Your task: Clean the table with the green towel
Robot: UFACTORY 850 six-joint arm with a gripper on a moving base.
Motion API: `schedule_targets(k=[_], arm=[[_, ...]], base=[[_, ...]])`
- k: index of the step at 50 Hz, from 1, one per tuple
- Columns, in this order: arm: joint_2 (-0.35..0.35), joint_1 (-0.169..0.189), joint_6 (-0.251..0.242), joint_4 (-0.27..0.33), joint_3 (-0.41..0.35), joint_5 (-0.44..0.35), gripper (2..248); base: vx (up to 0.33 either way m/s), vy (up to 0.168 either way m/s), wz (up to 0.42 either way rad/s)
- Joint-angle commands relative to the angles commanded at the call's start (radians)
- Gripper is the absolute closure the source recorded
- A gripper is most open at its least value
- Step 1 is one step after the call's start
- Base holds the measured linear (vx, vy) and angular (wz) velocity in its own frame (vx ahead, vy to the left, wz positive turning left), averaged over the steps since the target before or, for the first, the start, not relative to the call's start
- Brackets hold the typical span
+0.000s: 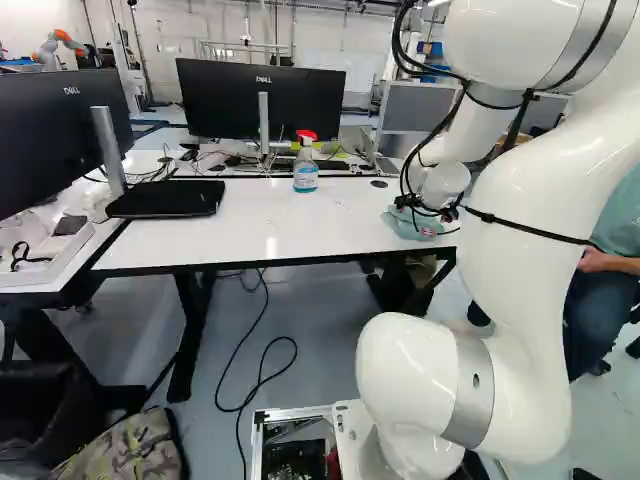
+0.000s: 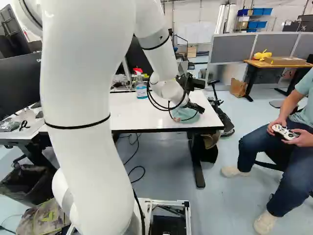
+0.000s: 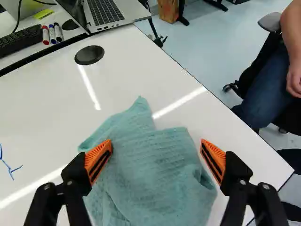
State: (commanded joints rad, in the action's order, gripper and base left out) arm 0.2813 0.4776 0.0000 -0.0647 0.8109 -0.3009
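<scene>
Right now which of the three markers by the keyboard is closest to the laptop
The black marker, at the end of the row farthest from the keyboard; the blue one is in the middle, the red one nearest the keyboard.

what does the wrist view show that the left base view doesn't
Only the wrist view clearly shows the three markers and the orange pads of the open gripper.
Only the left base view shows the spray bottle and the cable on the floor.
Both show the green towel on the white table.
</scene>
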Motion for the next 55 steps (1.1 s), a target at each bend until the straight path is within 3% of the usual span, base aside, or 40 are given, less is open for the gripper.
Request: schedule_targets(k=[29,30,35,36,40,41,45,46,50,51,55], arm=[[0.000,-0.005,0.000,0.000,-0.001,0.029,6],[0.000,-0.005,0.000,0.000,-0.001,0.029,41],[0.000,-0.005,0.000,0.000,-0.001,0.029,41],[0.000,-0.005,0.000,0.000,-0.001,0.029,79],[0.000,-0.005,0.000,0.000,-0.001,0.029,79],[0.000,-0.005,0.000,0.000,-0.001,0.029,114],[0.000,-0.005,0.000,0.000,-0.001,0.029,114],[0.000,-0.005,0.000,0.000,-0.001,0.029,149],[0.000,-0.005,0.000,0.000,-0.001,0.029,149],[0.000,-0.005,0.000,0.000,-0.001,0.029,177],[0.000,-0.005,0.000,0.000,-0.001,0.029,177]], base=[[0.000,0.000,0.000],[0.000,0.000,0.000],[0.000,0.000,0.000],[0.000,0.000,0.000],[0.000,0.000,0.000],[0.000,0.000,0.000],[0.000,0.000,0.000],[0.000,0.000,0.000],[0.000,0.000,0.000],[0.000,0.000,0.000],[0.000,0.000,0.000]])
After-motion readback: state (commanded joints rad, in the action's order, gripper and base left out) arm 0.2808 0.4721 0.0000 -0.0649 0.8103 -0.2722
